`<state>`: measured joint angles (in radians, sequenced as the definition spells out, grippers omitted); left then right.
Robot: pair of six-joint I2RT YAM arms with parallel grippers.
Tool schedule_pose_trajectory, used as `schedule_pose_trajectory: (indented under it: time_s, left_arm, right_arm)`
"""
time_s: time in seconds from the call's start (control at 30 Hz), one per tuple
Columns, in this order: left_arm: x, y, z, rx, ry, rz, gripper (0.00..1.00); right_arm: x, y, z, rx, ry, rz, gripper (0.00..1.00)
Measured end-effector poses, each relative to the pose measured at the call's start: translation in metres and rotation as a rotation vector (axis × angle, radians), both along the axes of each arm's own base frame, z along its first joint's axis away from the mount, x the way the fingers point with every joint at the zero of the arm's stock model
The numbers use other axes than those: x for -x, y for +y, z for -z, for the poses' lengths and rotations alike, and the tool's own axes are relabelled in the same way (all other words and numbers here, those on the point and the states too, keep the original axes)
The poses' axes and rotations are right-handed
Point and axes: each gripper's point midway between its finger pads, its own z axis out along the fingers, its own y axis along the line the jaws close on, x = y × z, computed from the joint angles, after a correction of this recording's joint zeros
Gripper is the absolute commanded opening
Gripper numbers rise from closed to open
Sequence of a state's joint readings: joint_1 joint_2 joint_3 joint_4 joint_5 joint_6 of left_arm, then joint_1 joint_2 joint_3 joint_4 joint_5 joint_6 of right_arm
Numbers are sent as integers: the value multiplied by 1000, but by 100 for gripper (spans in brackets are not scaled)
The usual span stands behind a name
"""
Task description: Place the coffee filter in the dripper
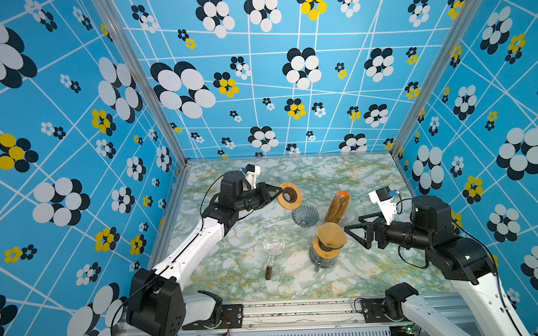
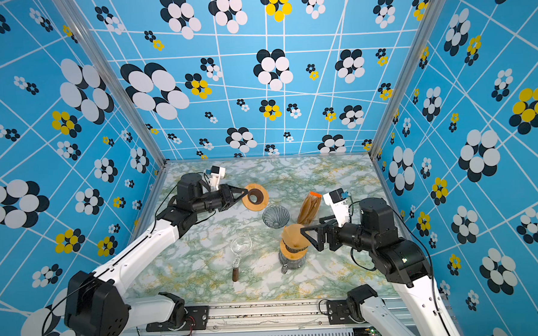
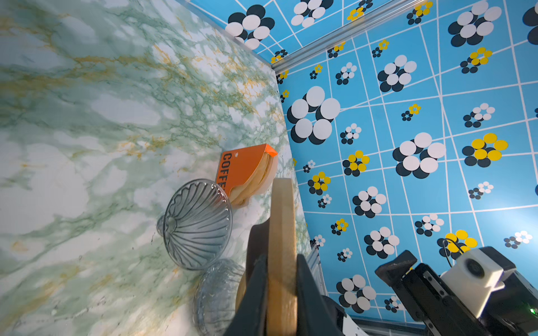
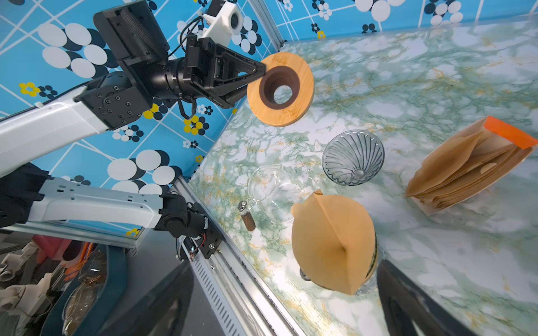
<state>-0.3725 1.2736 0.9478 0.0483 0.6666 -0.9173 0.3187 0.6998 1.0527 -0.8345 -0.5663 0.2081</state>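
**Filter rests in the dripper on the carafe; right jaws stand wide beside it**

Nearest me, a clear glass scoop with a brown wooden handle (image 1: 273, 251) lies on the green-marbled table (image 1: 375, 276). Its bowl is empty as far as I can see. Just to the right of it stands a glass carafe with a wooden collar (image 1: 324, 260). The brown paper coffee filter (image 1: 330, 233) sits mouth up in a dripper on top of it and hides whatever is inside. I cannot tell whether the filter's point dips into the neck. The right gripper (image 1: 353, 225) hangs level just beside the filter, jaws spread wide with nothing between them, so the paper lies there under its own weight.

Further back, a second, ribbed clear glass dripper cone (image 1: 305, 215) sits loose on the table. Its mouth is turned up and it is empty, near the carafe but apart from it. The filter already sits in the dripper on the carafe, so the task looks finished to me. Beside the cone rests an orange-topped packet of brown paper filters (image 1: 338, 204), open along one side, with the stack fanning out.

Farthest off, the left gripper (image 1: 278, 191) has its jaws pinched narrow on the rim of a round wooden ring with a dark brown collar (image 1: 290, 195). It holds the ring on edge, clear of the table. The ring is probably the cone's stand, lifted so that the cone can be seated in it.
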Motion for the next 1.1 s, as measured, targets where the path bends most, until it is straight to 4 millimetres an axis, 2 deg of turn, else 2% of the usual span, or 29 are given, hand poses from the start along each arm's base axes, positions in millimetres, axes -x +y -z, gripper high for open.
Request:
schedule_pose_trajectory:
  time_s: [0.3,0.47,0.6,0.77,1.1]
  left_arm:
    - [60,22,25,33,104,25,16]
    - [83,25,49,69,187,51,15]
    - [95,27,63,78,238,64,15]
    - [105,29,74,88,271,79,15]
    - [103,41,87,86,293,47,14]
  right_arm:
    - [24,-3,0,-16,-7,-31,100]
    - [31,-4,15,-12,34,-37,99]
    - [32,-4,24,-12,67,-33,99]
    - [34,-4,24,-15,68,-32,99]
    - [35,-5,39,-4,111,-29,99]
